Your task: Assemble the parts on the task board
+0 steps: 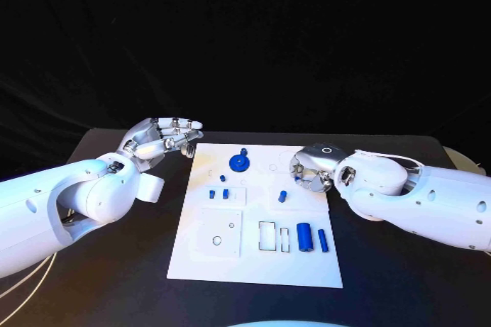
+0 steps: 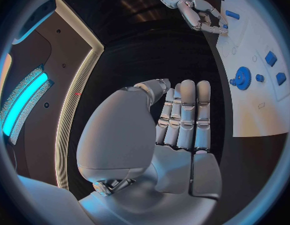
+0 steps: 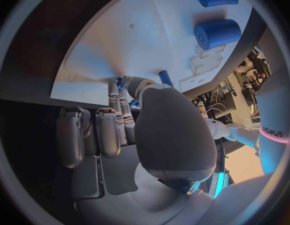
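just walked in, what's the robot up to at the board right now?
It is assembling blue parts on the white task board. The right hand is down over the board's right side, its fingertips at a small blue piece; whether it grips it, I cannot tell. The left hand hovers off the board's far left corner, holding nothing. A blue gear, a large cylinder and a thin peg lie on the board.

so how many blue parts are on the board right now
9 visible: two gears at the far end, tiny peg below them, two small pieces mid-left, a peg by the right hand, a piece at its fingertips, two cylinders near-right. The hand may hide more.
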`<state>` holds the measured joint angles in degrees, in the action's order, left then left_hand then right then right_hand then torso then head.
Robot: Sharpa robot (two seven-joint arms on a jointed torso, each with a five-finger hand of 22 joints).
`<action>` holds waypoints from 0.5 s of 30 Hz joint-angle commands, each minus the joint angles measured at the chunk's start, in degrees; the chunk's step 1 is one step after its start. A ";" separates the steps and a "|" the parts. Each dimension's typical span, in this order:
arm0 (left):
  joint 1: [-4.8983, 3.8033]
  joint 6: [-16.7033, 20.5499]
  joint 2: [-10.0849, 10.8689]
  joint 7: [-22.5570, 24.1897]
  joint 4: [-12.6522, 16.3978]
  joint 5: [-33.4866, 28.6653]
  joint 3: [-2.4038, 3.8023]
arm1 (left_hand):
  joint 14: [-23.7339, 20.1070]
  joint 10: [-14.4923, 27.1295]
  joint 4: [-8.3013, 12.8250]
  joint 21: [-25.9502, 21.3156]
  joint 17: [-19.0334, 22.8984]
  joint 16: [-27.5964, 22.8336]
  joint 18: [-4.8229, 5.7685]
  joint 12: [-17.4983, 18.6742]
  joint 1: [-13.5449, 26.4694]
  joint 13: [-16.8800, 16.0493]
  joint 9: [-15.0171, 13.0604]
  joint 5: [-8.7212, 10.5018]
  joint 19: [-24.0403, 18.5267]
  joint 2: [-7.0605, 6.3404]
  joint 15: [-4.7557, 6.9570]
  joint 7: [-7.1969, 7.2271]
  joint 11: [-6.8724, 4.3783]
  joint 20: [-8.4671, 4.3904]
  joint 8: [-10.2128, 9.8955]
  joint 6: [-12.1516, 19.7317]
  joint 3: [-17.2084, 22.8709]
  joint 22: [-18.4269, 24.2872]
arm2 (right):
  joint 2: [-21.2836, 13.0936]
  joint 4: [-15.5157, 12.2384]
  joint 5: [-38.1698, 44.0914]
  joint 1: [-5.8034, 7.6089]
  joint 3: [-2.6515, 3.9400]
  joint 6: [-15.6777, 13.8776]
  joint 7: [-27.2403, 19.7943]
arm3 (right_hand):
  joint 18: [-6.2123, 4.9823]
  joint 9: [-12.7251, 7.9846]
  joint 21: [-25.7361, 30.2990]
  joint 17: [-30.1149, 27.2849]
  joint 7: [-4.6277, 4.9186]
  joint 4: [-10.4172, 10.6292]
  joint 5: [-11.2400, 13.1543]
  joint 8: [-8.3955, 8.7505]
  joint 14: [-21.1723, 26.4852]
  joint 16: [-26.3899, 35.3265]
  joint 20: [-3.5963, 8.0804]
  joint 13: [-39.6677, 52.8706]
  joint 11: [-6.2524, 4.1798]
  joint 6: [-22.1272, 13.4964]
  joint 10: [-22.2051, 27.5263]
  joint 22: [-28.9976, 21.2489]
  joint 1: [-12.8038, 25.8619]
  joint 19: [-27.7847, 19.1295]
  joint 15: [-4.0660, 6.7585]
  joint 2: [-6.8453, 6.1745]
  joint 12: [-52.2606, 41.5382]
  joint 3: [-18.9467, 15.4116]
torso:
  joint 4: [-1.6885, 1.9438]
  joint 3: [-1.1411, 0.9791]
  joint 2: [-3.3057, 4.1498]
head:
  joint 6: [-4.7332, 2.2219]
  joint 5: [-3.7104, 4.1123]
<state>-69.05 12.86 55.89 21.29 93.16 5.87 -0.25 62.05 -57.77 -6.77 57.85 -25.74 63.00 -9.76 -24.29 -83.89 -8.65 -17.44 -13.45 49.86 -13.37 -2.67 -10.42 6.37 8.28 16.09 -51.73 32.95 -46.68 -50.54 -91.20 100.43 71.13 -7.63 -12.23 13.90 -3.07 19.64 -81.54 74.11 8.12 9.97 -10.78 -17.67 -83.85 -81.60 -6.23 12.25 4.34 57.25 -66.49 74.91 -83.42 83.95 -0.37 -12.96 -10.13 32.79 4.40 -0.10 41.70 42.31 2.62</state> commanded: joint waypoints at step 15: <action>-0.04 -0.30 0.06 -0.27 0.22 -0.37 0.03 | 0.18 -0.11 0.74 -0.31 0.24 -0.38 -0.87 -0.51 -0.33 -0.13 -0.08 -0.19 0.09 0.34 0.50 -0.04 0.09 -0.51 0.08 -0.35 0.17 0.04 | 0.28 -0.58 7.26 -0.93 -0.29 4.21 4.15 | 1.33 0.33 -1.40 -0.02 0.08 -1.86 0.41 -0.39 -2.73 -0.20 0.51 -0.21 -0.05 0.90 -1.10 11.06 -0.53 2.39 0.48 0.43 0.44 1.27 | -0.08 0.05 -0.01 | 0.14 0.37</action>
<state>-69.05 12.90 55.98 21.04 93.19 5.83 -0.25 62.25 -57.76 -6.38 57.85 -25.58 63.00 -9.76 -24.59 -83.90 -8.70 -17.48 -13.45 50.06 -13.35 -2.47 -10.42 6.37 8.08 16.09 -51.73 33.21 -46.69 -50.17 -91.96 104.92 70.73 -7.52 -11.23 15.99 -2.39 19.90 -82.68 74.19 8.28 8.36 -10.61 -17.71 -84.03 -81.60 -6.15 11.98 4.29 57.84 -67.27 74.90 -83.87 84.03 -0.18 -12.51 -9.70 34.07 4.36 -0.04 41.67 42.50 2.94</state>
